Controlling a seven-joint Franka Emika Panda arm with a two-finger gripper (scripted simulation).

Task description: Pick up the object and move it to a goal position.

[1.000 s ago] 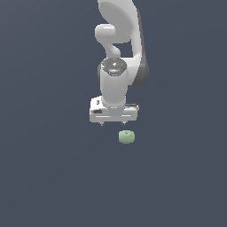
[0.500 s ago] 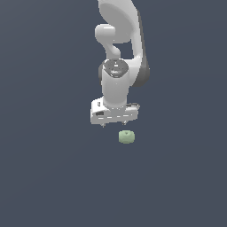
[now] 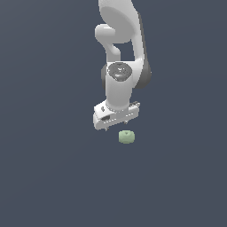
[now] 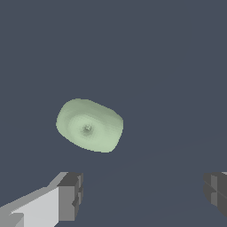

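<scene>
The object (image 3: 126,136) is a small pale green rounded lump with a dimple on top, lying on the dark grey floor. In the exterior view my white gripper (image 3: 116,124) hangs just above it and a little toward the exterior view's left, not touching it. The wrist view shows the object (image 4: 90,125) apart from my gripper (image 4: 142,193). It lies off to one side of the gap, ahead of one dark fingertip (image 4: 70,195), and the other fingertip (image 4: 216,188) is far from it. The jaws stand wide open with nothing between them.
A uniform dark grey floor (image 3: 48,177) surrounds the object on all sides. The white arm (image 3: 119,48) rises from the gripper toward the top of the exterior view. No other objects show.
My gripper has come down slightly toward the object and turned a little at the wrist. The object has stayed where it was.
</scene>
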